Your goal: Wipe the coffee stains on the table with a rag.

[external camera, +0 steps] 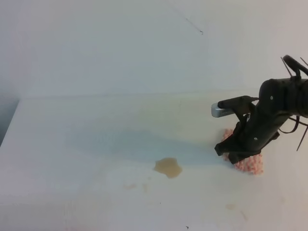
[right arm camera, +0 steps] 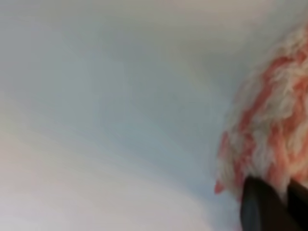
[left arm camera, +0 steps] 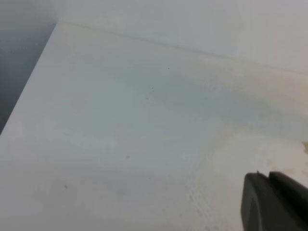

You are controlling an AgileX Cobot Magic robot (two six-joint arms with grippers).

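The right gripper [external camera: 234,153], a black two-fingered pincer on a dark arm, is lowered onto the small pink-and-white zigzag rag [external camera: 249,163] of nubbly woven cloth. In the right wrist view its dark fingertips [right arm camera: 262,204] are seen pressed against the fluffy edge of the cloth [right arm camera: 274,130], the jaws standing close together; whether a fold is actually pinched between them cannot be told. The rag lies flat on the large white tabletop [external camera: 86,139], at the right side, partly hidden beneath the gripper.

Well apart from the rag, toward the middle of the table, the small tan-brown puddle of coffee [external camera: 168,167] is seen intact, its irregular outline unsmeared. Wiping is therefore judged not yet begun: the cloth has been reached, and its carrying to the stain and the wiping itself are left to do.

Of the left gripper [left arm camera: 276,202], only a dark blurred corner is shown over bare table, so its state cannot be told.
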